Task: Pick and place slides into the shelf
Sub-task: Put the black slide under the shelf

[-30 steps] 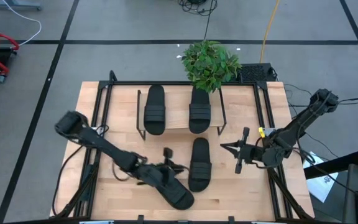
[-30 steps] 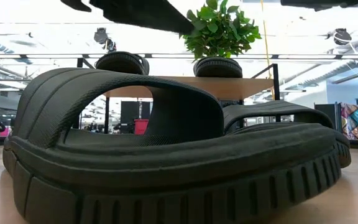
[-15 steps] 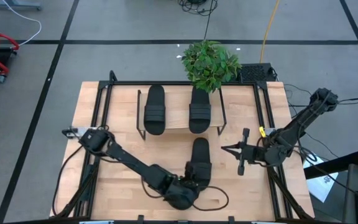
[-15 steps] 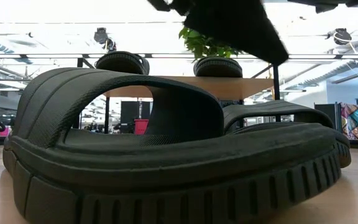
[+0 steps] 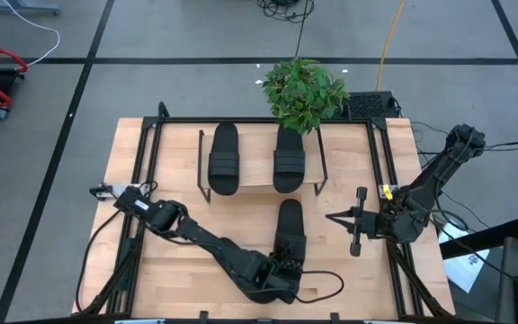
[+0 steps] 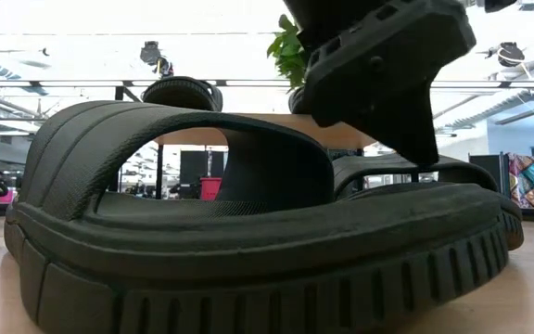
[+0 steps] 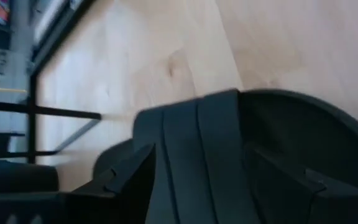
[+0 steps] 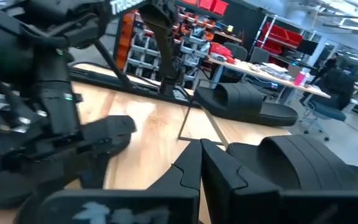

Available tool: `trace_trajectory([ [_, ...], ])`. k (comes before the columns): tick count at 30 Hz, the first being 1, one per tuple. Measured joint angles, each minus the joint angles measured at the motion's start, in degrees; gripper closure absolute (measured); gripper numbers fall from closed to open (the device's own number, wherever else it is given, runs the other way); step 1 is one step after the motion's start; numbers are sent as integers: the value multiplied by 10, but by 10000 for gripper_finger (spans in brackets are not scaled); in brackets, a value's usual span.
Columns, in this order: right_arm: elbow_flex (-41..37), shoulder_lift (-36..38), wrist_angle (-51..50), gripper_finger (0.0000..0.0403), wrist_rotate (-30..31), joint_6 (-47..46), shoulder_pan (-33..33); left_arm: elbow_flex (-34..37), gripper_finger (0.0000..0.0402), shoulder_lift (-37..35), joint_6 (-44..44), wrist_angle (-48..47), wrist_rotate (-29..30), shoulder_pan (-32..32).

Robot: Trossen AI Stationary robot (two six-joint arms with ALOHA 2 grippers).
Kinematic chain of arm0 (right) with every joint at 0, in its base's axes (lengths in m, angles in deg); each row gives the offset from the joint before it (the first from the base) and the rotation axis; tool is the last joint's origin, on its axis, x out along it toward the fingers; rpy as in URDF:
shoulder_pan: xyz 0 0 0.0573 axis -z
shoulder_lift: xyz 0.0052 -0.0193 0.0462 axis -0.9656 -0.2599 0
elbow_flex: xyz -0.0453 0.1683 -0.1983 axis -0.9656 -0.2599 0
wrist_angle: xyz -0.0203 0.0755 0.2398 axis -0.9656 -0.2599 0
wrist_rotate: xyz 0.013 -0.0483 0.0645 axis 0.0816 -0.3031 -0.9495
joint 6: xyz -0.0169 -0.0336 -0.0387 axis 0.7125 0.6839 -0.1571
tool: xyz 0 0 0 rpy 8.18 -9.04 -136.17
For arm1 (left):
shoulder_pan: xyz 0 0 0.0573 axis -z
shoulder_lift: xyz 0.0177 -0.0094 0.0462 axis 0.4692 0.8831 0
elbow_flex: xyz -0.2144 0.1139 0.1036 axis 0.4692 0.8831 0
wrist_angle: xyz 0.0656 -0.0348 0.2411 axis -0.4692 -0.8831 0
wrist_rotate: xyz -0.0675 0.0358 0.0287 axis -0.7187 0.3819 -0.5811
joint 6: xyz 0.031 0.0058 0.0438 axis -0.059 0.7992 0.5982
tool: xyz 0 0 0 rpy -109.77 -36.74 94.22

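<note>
Two black slides [image 5: 224, 157] [image 5: 289, 157] lie side by side on the shelf's plank [image 5: 257, 148]. A third slide [image 5: 290, 229] lies flat on the table in front of the shelf. A fourth slide [image 6: 248, 241] lies by the near edge, mostly hidden under my left arm in the high view. My left gripper [image 7: 204, 186] is open just above the third slide, one finger on each side of its ribbed strap [image 7: 197, 143]. My right gripper [image 5: 356, 222] is shut and held over the table, right of the third slide. My left gripper's fingers [image 7: 126, 180] stand on either side of the third slide's strap, slanting down from the table's left. Whether they touch the strap, I cannot tell. The slide lies flat on the table.
A potted plant [image 5: 304, 90] stands at the far edge behind the shelf. Black frame rails [image 5: 147, 180] run along the table's sides. A cable loop [image 5: 322, 286] lies right of my left wrist. Bare wood lies to the left of the slides.
My left gripper has swung toward the table's right and near edges and come down over the third slide. That slide has stayed in place. My right gripper has drifted a little toward the right edge.
</note>
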Motion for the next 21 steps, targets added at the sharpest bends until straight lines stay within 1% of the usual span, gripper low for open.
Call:
trace_trajectory([
  [3,0,0,0,403,0,2,-9,-7,155,2,-15,-22,-15,-1],
  [5,0,0,0,403,0,5,-12,-7,155,2,-15,-21,-16,1],
  [8,0,0,3,403,0,7,-12,-7,155,2,-20,-22,-32,1],
  [16,0,0,4,403,1,7,-12,-7,155,22,-49,-31,-37,-5],
  [18,0,0,4,403,1,4,-12,-9,155,29,-43,-30,-29,-6],
  [21,0,0,4,403,0,3,-12,-9,156,38,-26,-29,7,-9],
])
